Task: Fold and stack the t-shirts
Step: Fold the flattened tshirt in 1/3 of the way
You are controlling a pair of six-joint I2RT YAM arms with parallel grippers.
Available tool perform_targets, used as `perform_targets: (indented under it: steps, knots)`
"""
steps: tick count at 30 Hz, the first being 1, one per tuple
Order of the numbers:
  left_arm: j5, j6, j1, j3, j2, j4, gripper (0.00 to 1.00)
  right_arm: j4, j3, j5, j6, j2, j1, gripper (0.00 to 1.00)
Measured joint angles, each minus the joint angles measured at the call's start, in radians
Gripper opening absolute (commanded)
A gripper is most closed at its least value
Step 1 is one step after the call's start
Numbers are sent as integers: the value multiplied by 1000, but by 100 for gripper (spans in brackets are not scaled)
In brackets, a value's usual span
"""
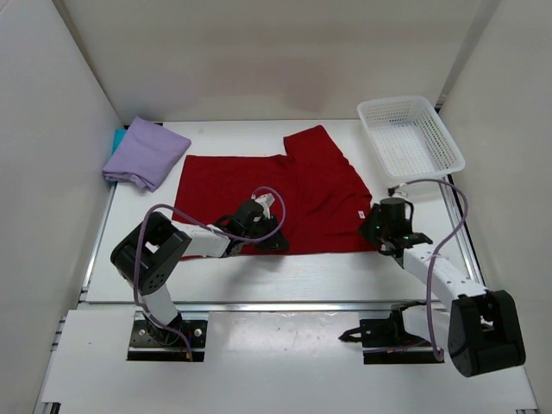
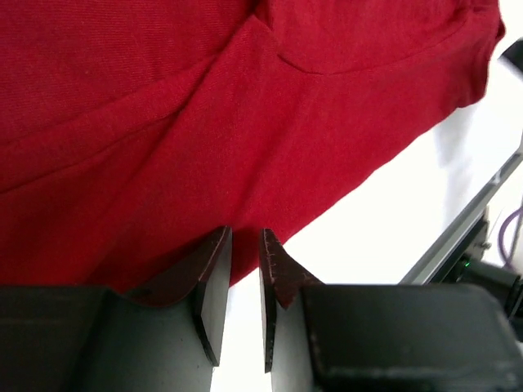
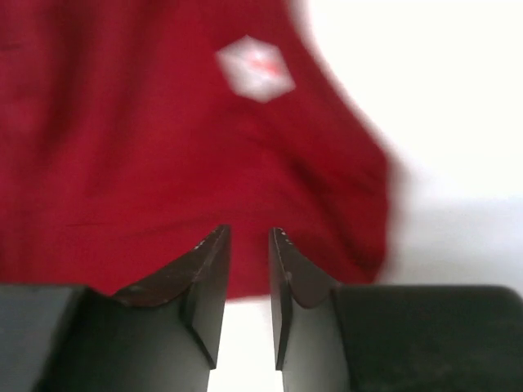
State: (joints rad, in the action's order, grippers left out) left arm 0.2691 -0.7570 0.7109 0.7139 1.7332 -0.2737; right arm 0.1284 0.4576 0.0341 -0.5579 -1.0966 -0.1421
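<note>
Facing the red shirt's [image 1: 259, 185] near hem, the left claw [image 2: 245, 231] and right claw [image 3: 250, 231] stand slightly apart, empty, while only the top view shows the lavender shirt [image 1: 145, 153] and basket [image 1: 410, 138].

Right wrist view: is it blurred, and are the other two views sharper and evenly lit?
Right wrist view: yes, the red t-shirt and its white label are smeared, and the table is washed out to plain white. Left wrist view: sharp, the cloth's seams and folds read clearly. Top external view: in focus and evenly lit, with only soft shadows on the table.
</note>
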Motion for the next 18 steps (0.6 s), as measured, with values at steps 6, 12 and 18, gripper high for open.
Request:
perform_targets:
  steps: [6, 12, 18]
  knots:
    - [-31, 19, 34, -21, -72, 88, 33, -61, 138, 0, 19, -174, -262, 0]
    - [-53, 29, 30, -66, -124, 115, 36, -91, 85, 4, -19, -275, -286, 0]
    - [-80, 31, 1, -111, -197, 125, 39, -124, -95, 7, -89, -71, -200, 0]
